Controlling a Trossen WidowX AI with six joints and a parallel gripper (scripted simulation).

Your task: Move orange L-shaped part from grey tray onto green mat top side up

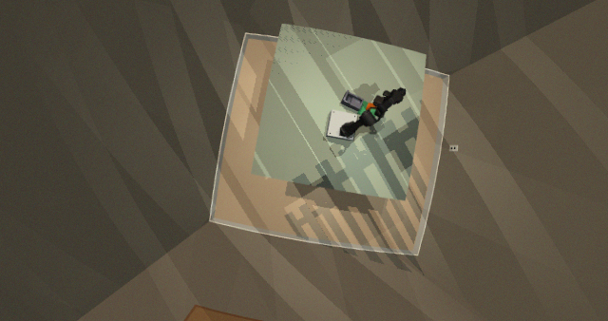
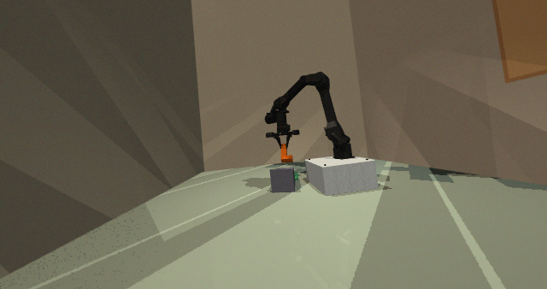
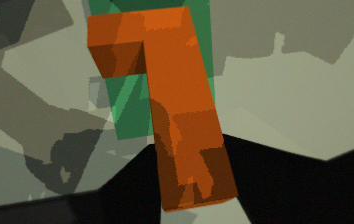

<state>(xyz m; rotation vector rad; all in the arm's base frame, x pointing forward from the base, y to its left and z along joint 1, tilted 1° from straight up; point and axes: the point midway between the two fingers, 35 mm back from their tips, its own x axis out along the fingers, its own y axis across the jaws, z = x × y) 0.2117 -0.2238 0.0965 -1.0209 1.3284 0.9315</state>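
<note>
My gripper [image 2: 282, 145] [image 3: 186, 147] is shut on the straight end of the orange L-shaped part [image 1: 370, 105] [image 2: 285, 155] [image 3: 178, 95]. The part hangs down from the fingers in the air, its L-shaped end lowest. In the wrist view the green mat [image 3: 128, 110] [image 1: 363, 107] [image 2: 296, 176] lies right below the part. The grey tray [image 1: 351, 100] [image 2: 282, 179] stands beside the mat, its pocket empty in the top view. From the side view the mat is mostly hidden behind the tray.
The arm's white base block [image 1: 338, 123] [image 2: 342, 174] stands close to the tray and mat. All rest on a pale green table top [image 1: 304, 122] [image 2: 273, 238].
</note>
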